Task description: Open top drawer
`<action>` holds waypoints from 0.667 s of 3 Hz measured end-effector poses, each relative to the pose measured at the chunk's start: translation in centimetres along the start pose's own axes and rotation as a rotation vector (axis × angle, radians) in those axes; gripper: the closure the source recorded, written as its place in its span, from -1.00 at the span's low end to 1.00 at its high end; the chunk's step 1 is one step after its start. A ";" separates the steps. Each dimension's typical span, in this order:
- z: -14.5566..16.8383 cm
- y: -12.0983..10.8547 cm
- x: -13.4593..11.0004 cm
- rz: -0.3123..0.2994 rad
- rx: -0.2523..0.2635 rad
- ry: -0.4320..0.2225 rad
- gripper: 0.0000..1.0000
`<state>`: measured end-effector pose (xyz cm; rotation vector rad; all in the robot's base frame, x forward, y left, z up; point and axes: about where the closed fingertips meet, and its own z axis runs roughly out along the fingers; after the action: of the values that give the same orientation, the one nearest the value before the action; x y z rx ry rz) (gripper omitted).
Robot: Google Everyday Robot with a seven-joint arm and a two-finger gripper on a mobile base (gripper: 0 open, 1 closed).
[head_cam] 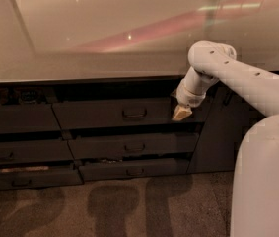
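Note:
The top drawer (99, 114) is the widest dark grey front under the counter, with a small loop handle (134, 114) at its centre. It stands out a little further than the two narrower drawers below it, with a dark gap above its front. My gripper (181, 113) hangs from the white arm (213, 65) at the right end of this drawer front, to the right of the handle and about level with it. I cannot tell whether it touches the front.
A middle drawer (134, 146) and a bottom drawer (135, 170) sit below. More grey drawers (16, 118) stack at the left. A tall grey door panel (213, 137) stands to the right. A pale glossy countertop (104, 38) overhangs everything. The robot's white body (264, 181) fills the right foreground.

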<state>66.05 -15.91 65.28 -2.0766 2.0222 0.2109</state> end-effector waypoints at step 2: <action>0.0 0.0 0.0 0.000 0.000 0.000 1.00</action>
<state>66.05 -15.91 65.27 -2.0767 2.0223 0.2110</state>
